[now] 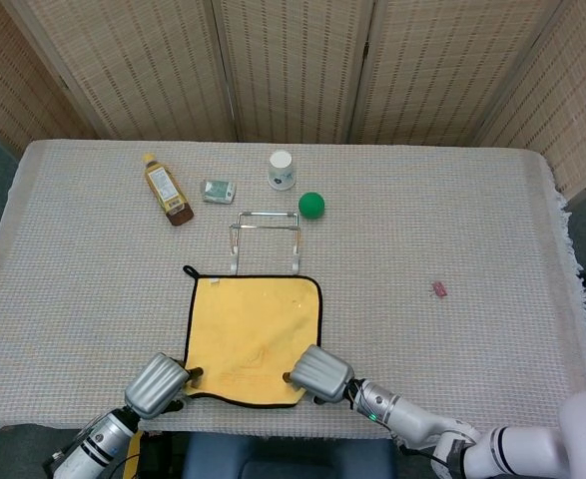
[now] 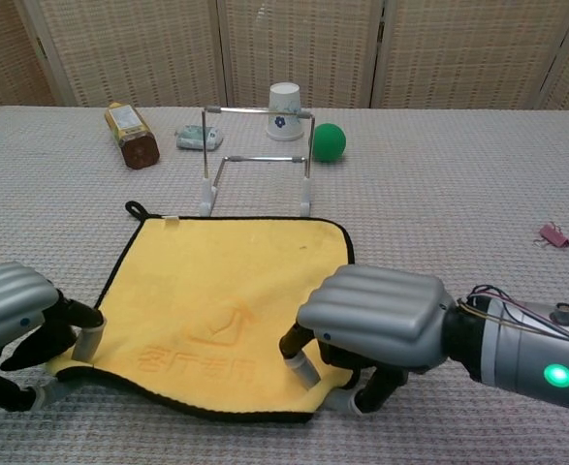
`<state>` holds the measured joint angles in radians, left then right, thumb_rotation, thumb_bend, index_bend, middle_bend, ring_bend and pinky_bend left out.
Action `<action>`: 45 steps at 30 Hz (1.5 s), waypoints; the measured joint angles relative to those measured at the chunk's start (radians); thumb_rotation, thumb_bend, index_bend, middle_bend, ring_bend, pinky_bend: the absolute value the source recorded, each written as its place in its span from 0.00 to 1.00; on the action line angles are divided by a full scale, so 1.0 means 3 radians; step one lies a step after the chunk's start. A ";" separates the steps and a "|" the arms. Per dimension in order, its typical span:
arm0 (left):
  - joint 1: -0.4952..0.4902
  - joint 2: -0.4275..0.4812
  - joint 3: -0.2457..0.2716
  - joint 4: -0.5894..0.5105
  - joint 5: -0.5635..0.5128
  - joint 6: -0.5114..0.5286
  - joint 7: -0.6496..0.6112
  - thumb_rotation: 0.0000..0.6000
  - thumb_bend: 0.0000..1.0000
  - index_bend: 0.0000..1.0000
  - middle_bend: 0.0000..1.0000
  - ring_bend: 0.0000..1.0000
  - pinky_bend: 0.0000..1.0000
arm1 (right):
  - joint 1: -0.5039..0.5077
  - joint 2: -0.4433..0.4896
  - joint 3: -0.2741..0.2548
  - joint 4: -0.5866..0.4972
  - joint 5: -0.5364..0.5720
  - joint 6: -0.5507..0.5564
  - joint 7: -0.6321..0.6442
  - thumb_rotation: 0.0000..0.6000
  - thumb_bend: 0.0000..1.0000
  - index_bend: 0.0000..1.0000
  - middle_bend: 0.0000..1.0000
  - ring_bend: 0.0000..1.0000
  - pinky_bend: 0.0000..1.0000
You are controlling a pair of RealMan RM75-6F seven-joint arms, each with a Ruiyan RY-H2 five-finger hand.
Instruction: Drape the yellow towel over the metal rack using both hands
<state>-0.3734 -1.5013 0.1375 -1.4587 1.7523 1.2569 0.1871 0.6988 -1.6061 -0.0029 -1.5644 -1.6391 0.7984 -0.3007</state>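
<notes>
Chest view: towel (image 2: 228, 310) is pinched at its near corners.
Left hand (image 2: 13, 325): holding the 7 o'clock corner.
Right hand (image 2: 371, 315): holding the 5 o'clock corner.
Rack (image 2: 257, 160): upright at 12 o'clock, apart from the towel.

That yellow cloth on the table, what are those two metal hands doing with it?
The robot is taking hold of the yellow towel by its near edge. Its left hand pinches the near left corner and its right hand the near right corner. The towel lies mostly flat, its near edge rumpled. The metal rack stands bare just beyond it.
</notes>
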 measured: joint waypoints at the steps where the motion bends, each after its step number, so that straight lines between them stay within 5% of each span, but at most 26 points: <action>1: -0.0002 0.0018 -0.0006 -0.0014 0.0000 0.0009 -0.0015 1.00 0.41 0.64 0.95 0.78 1.00 | 0.0002 0.0001 0.0004 -0.0001 -0.0002 0.0021 0.0007 1.00 0.46 0.66 0.98 1.00 1.00; 10: -0.0130 0.0331 -0.0213 -0.0270 0.0028 0.0135 -0.0217 1.00 0.41 0.64 0.95 0.78 0.99 | -0.0007 0.0119 0.0109 -0.0130 -0.0080 0.0411 0.0144 1.00 0.48 0.71 0.99 1.00 1.00; 22: -0.0661 0.0830 -0.0860 -0.0748 -0.0154 -0.0049 -0.0515 1.00 0.41 0.64 0.96 0.78 0.99 | -0.0076 0.0636 0.0579 -0.0492 0.0045 0.1013 0.0388 1.00 0.49 0.73 1.00 1.00 1.00; 32: -0.1088 0.0928 -0.1371 -0.0816 -0.0829 -0.0495 -0.0472 1.00 0.41 0.64 0.96 0.78 0.99 | -0.0050 0.0877 0.0955 -0.0516 0.0478 0.1107 0.0379 1.00 0.49 0.74 1.00 1.00 1.00; 45: -0.1551 0.0792 -0.1729 -0.0415 -0.1680 -0.0957 -0.0283 1.00 0.41 0.64 0.96 0.78 0.99 | 0.0284 0.0751 0.1230 -0.0132 0.0966 0.0934 0.0172 1.00 0.49 0.74 1.00 1.00 1.00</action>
<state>-0.8387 -1.2638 -0.3811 -1.5831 1.2483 0.9697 0.1021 0.7839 -1.3808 0.3661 -1.6040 -1.3492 1.0785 -0.2490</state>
